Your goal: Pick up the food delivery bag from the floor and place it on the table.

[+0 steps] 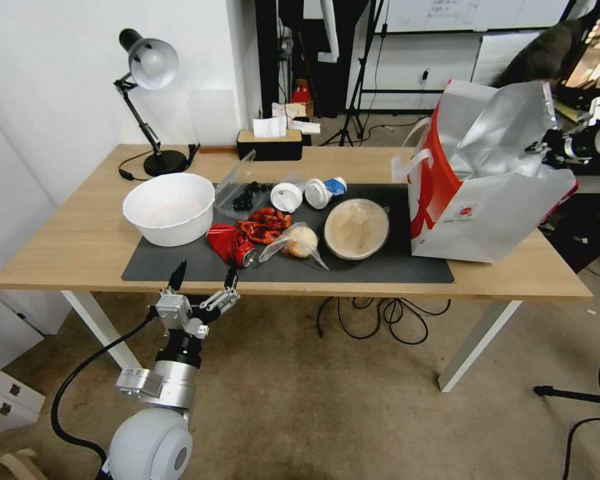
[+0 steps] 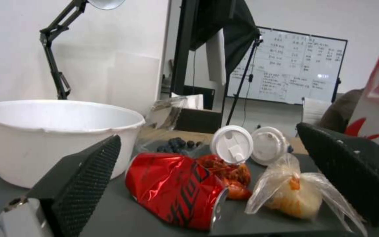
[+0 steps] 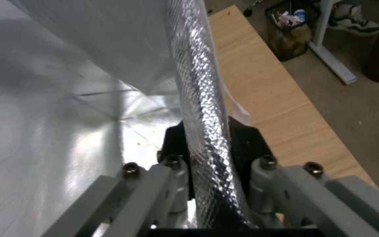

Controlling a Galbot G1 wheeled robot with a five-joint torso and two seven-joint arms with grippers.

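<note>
The food delivery bag [image 1: 487,200] stands upright on the right end of the table [image 1: 80,247], white with a red side, its silver foil mouth gaping. My right gripper [image 1: 547,148] reaches in from the right at the bag's top edge. The right wrist view shows that gripper [image 3: 207,131] shut on the foil rim [image 3: 198,82], one black pad on each side, with the table [image 3: 260,82] below. My left gripper [image 1: 204,275] hangs open just off the table's front edge, over the floor [image 1: 300,400]. The left gripper [image 2: 215,184] is empty and faces the items on the mat.
On the dark mat [image 1: 180,270] lie a white bowl [image 1: 169,208], a crushed red can [image 1: 230,243], red crayfish [image 1: 265,225], a bagged bun [image 1: 299,241], two white lids [image 1: 287,197] and a round covered dish [image 1: 356,229]. A lamp [image 1: 150,67] and tissue box [image 1: 270,143] stand behind. Cables [image 1: 380,317] lie under the table.
</note>
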